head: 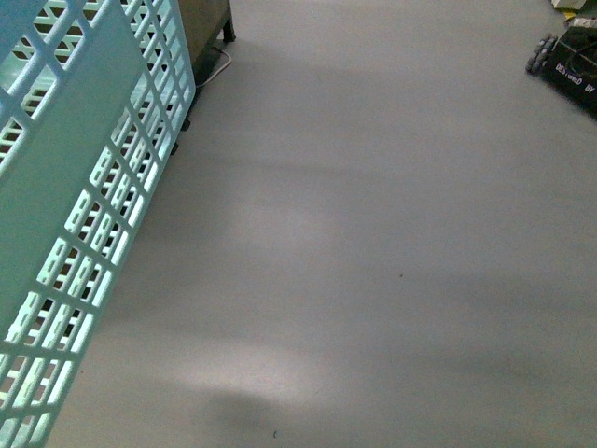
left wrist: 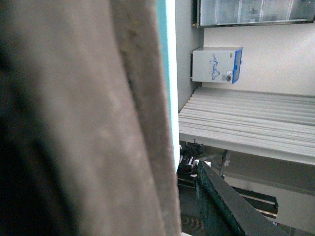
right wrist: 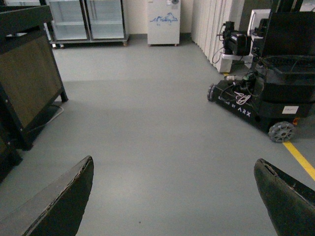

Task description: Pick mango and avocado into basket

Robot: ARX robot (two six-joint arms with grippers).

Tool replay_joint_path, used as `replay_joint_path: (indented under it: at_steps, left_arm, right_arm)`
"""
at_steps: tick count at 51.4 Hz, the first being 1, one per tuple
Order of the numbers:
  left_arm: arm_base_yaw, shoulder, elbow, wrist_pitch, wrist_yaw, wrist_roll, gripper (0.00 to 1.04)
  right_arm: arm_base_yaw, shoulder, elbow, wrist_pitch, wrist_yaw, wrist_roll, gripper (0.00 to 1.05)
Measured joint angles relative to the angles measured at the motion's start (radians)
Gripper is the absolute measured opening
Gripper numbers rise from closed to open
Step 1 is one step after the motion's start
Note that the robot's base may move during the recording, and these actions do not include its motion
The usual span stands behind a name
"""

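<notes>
The aqua-teal basket (head: 75,187) hangs at the far left of the front view, its slotted side tilted over the grey floor. In the left wrist view its brown-grey handle (left wrist: 98,123) fills the near side, with an aqua edge (left wrist: 167,73) behind it. My left gripper (left wrist: 184,191) is shut on that handle; only one dark finger (left wrist: 231,206) shows. My right gripper (right wrist: 173,163) is open above bare floor, with nothing between its fingers (right wrist: 59,206). The mango and the avocado are out of view. Neither arm shows in the front view.
A dark wooden stand (right wrist: 27,73) stands to one side, its foot visible behind the basket (head: 205,23). Another black wheeled robot base (right wrist: 261,93) (head: 569,61) is parked opposite, beside a yellow floor line (right wrist: 300,160). Glass-door fridges (right wrist: 86,19) and a white cabinet (right wrist: 163,22) line the far wall.
</notes>
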Motion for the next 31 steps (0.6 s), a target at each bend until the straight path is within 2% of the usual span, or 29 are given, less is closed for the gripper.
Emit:
replay_joint_path:
  at_steps: [31]
  left_arm:
    - [0.000, 0.000, 0.001, 0.000, 0.000, 0.002, 0.29]
  right_arm:
    - [0.000, 0.000, 0.000, 0.000, 0.000, 0.000, 0.96]
